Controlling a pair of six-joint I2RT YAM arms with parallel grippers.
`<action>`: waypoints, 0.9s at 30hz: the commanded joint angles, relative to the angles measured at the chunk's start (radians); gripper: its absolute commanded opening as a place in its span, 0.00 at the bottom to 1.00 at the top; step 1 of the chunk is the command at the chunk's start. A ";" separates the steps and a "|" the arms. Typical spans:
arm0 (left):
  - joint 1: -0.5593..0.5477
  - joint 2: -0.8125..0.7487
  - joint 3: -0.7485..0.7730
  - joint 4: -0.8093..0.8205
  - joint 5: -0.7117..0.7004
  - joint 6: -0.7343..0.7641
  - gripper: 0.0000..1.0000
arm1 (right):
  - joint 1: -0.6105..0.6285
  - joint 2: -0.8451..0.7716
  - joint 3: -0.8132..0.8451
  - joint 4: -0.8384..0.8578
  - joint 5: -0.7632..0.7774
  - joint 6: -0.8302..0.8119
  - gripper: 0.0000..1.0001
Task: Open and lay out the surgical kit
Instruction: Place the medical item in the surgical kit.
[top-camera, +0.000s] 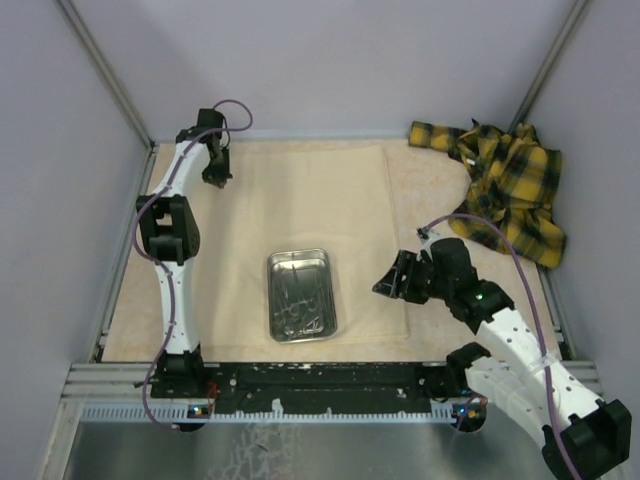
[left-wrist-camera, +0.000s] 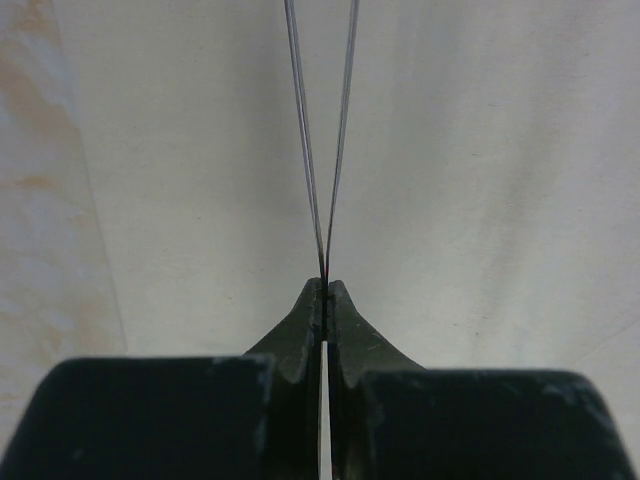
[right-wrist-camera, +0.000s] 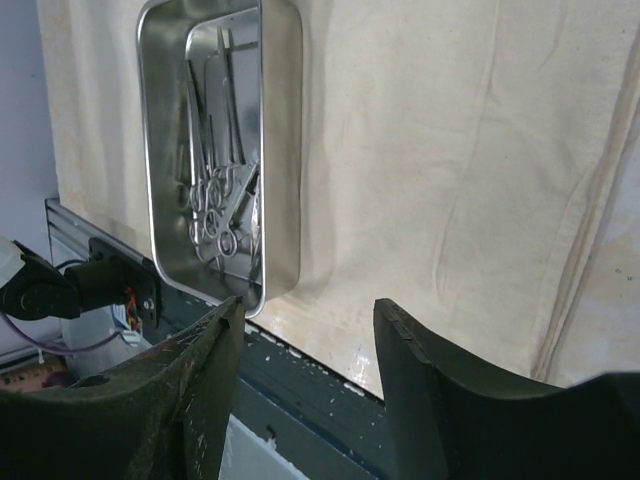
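The cloth wrap (top-camera: 310, 190) lies open and flat on the surface (top-camera: 440, 200), so the unwrapping looks finished. The laying out is not: most of the instruments (right-wrist-camera: 222, 200) are still heaped in the steel tray (top-camera: 300, 255), which sits on the near middle of the wrap.

Your right jaws stand apart and empty, just beside the wrap's near right edge and closest to the tray. Your left jaws are pressed together over the far left corner. Two thin dark lines run out from their tips, the arms of a thin tool pinched there.

Next you likely set down the thin tool in your left jaws. Come down from above for the rest, since the tray wall blocks a low approach and the ring handles lie tangled. The plaid cloth (top-camera: 510, 185) sits well apart in the far right corner, out of your way.
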 joint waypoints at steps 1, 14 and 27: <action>0.039 0.044 0.067 -0.073 0.036 0.044 0.00 | -0.003 -0.039 -0.030 -0.001 -0.027 -0.009 0.55; 0.052 0.119 0.165 -0.123 0.019 0.087 0.02 | -0.003 -0.033 -0.033 0.018 -0.047 0.012 0.54; 0.046 0.108 0.171 -0.131 0.007 0.075 0.20 | -0.003 -0.052 -0.056 0.025 -0.059 0.016 0.54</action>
